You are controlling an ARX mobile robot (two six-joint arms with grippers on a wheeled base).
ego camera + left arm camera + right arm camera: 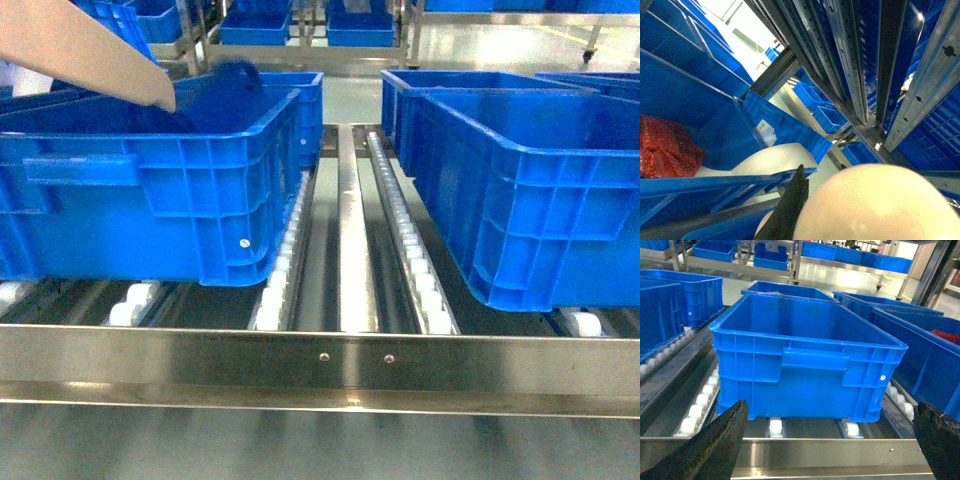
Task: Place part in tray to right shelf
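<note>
Stainless steel fills the lower half of the head view: the right shelf (340, 365), a flow rack whose flat front rail carries two screws, with lanes of white rollers (415, 262) running up the frame. Two big blue crates sit on it, the left crate (150, 185) at upper left and the right crate (530, 200) at upper right. A pale beige shape (80, 50) slants down from the upper left corner into the left crate. A blurred blue shape at its end may be the part (235, 80), but I cannot tell. Judging by its description, a hard plastic block would be light, stiff and a little slick; the flat sides seem the best hold. The right claw (827, 440) stands wide apart and empty at the bottom of its own view. The left claw (790, 210) shows one dark finger beside a pale shape; its grip cannot be told.
</note>
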